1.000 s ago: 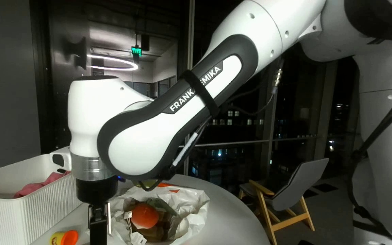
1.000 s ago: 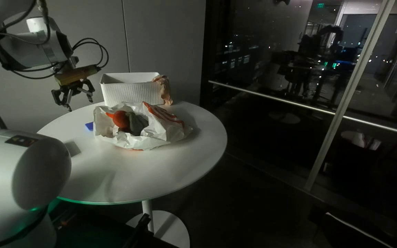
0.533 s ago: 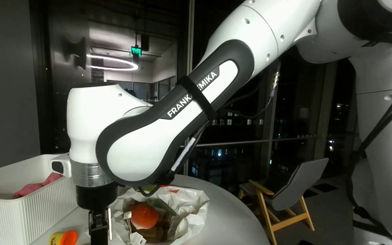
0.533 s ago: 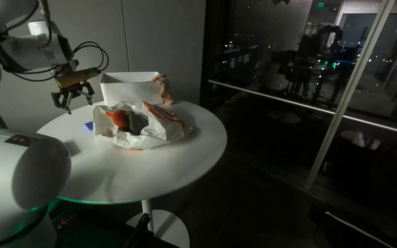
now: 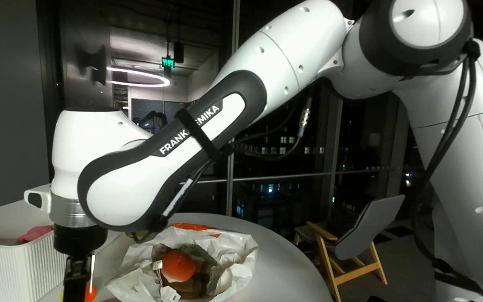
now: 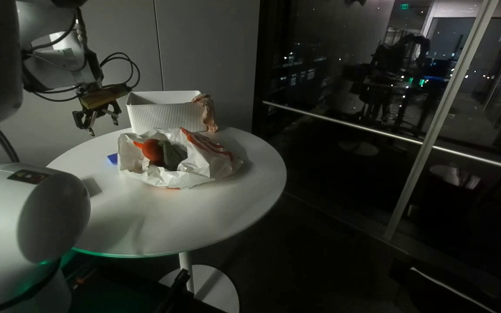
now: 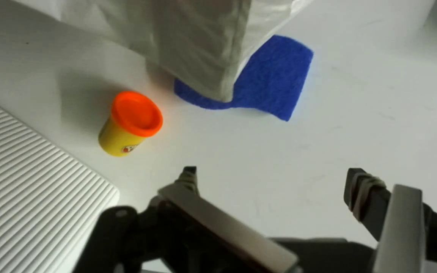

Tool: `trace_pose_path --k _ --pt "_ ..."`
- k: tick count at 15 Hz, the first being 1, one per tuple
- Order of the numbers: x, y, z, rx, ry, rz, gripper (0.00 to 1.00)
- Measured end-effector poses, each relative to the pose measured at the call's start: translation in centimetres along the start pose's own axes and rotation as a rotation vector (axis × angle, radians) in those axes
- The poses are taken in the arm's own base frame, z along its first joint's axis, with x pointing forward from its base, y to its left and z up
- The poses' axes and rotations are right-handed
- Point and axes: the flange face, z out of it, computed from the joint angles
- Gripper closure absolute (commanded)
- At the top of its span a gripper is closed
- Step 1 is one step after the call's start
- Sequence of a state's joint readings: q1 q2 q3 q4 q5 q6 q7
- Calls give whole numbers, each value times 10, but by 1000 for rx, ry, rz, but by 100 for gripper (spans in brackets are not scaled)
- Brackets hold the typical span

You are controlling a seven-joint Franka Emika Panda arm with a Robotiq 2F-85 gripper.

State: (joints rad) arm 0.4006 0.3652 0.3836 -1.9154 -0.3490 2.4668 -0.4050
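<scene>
While your gripper (image 7: 271,171) hangs spread wide, empty | drifting toward basket (image 7: 36,182) could tip the tub (image 7: 130,123) | height's murky tho

In an exterior view, past the tabletop (image 5: 283,260) stands a grey chair (image 5: 367,228) with wooden legs. Behind the tabletop is a window (image 5: 296,209) crossed by a rail (image 5: 283,176); higher than the tabletop glow a green sign (image 5: 168,62) and a lamp (image 5: 141,84).
</scene>
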Motion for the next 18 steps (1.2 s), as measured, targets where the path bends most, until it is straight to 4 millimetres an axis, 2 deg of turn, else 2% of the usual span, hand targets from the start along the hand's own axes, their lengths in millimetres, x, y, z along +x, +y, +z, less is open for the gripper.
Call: trace_pose_path --k 4,10,14,18 --pt "18 37 25 5 33 49 0" --pt "30 78 75 -38 51 179 0" --pt "37 94 90 -150 28 269 0" --pt "44 97 98 -212 -23 338 0"
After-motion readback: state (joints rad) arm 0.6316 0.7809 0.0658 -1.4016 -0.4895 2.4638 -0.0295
